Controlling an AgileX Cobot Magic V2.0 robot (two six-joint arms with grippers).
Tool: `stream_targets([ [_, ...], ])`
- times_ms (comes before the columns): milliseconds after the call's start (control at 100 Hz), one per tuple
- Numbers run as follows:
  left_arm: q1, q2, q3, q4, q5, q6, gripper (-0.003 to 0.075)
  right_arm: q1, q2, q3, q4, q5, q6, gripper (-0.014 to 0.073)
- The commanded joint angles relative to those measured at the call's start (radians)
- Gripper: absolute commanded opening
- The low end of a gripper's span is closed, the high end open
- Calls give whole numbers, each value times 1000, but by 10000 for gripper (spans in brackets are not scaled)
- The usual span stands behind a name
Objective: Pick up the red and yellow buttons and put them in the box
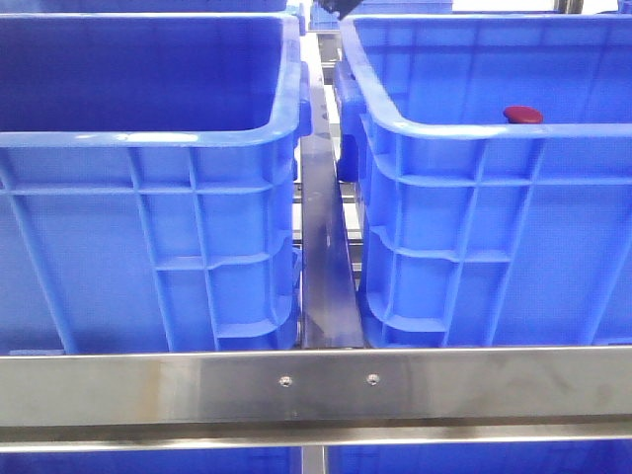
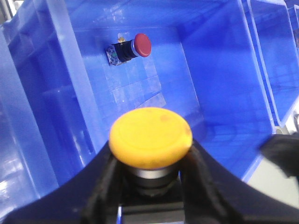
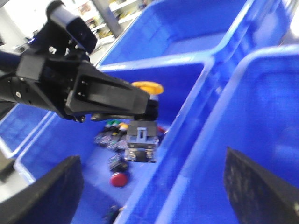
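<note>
My left gripper [image 2: 151, 157] is shut on the yellow button [image 2: 150, 136], its fingers [image 2: 110, 172] clamped round the stem under the cap. It hangs above a blue box [image 2: 219, 70] where a red button [image 2: 141, 45] lies on its side on the floor. The right wrist view also shows my left gripper [image 3: 142, 109] carrying the yellow button [image 3: 147, 87], with the grey switch body [image 3: 141, 145] hanging below. My right gripper [image 3: 154, 177] is open and empty above a crate wall [image 3: 187, 140]. A red cap [image 1: 522, 115] shows inside the right crate [image 1: 464, 197].
A second blue crate [image 1: 148, 197] stands on the left, with a steel rail [image 1: 316, 385] across the front. In the right wrist view one crate holds several loose button units [image 3: 110, 133] and a red button [image 3: 118, 179]. More blue crates [image 3: 196, 28] stand beyond.
</note>
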Motion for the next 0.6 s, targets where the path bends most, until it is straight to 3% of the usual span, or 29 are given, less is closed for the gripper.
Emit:
stream_targets([
  [0, -7, -47, -28, -59, -38, 0, 80, 46, 49, -71, 44, 33, 17, 630],
  [360, -7, -47, -28, -59, -40, 0, 80, 225, 234, -196, 49, -59, 17, 630],
  [590, -7, -47, -28, -59, -40, 0, 80, 266, 304, -246, 56, -84, 17, 630],
])
